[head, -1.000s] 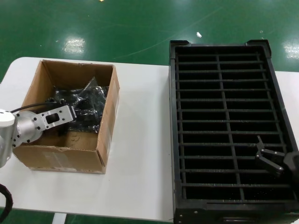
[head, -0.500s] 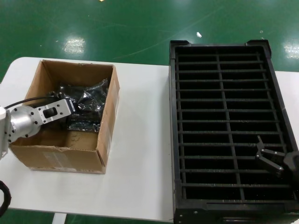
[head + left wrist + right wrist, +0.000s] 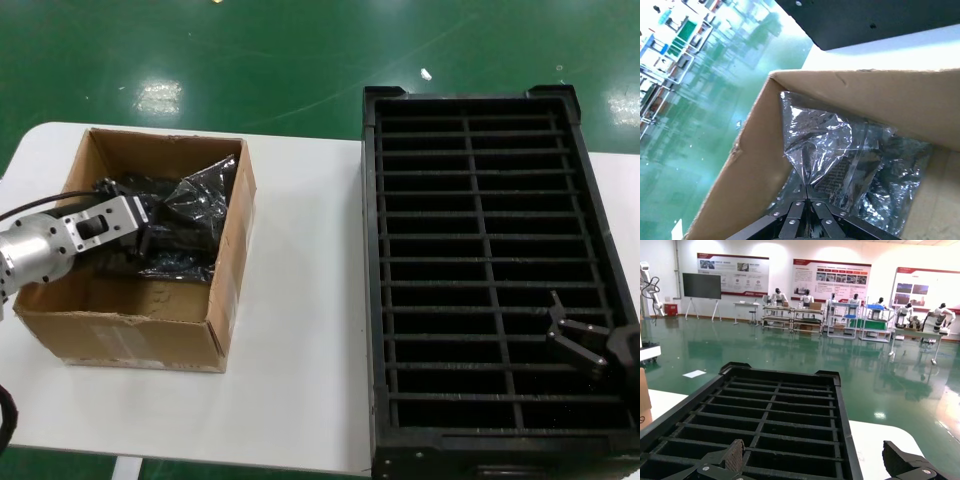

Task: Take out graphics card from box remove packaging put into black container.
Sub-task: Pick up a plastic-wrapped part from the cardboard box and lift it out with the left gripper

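**Left gripper pinches the bag inside the cardboard box**

The white table [image 3: 300,330] carries everything, set on a green floor [image 3: 250,50]. The black container [image 3: 490,270] takes up the right side of the table, its thin bars marking two columns of narrow slots; none of the slots visibly holds anything. The same crate fills the lower part of the right wrist view [image 3: 770,425].

The box [image 3: 150,330] sits on the left side of the table, well apart from the crate, with its top open. Inside lie glossy dark bagged bundles [image 3: 185,255], crowded toward the right wall.

The left gripper [image 3: 140,225] reaches into the box from the robot's left. In the left wrist view its fingers [image 3: 807,192] are pressed together on a fold of the packaging [image 3: 825,145], a crinkly translucent bag drawn up into a peak against the far cardboard wall [image 3: 760,150]. Through the plastic a dark ridged shape shows, likely the graphics card [image 3: 837,172], though it is too veiled by the bag to tell its parts.

The right gripper [image 3: 585,345] hovers over the near right corner of the crate, its fingers spread wide apart and holding nothing; in the right wrist view both fingertips [image 3: 732,455] stand far apart, only the left one above the slots.
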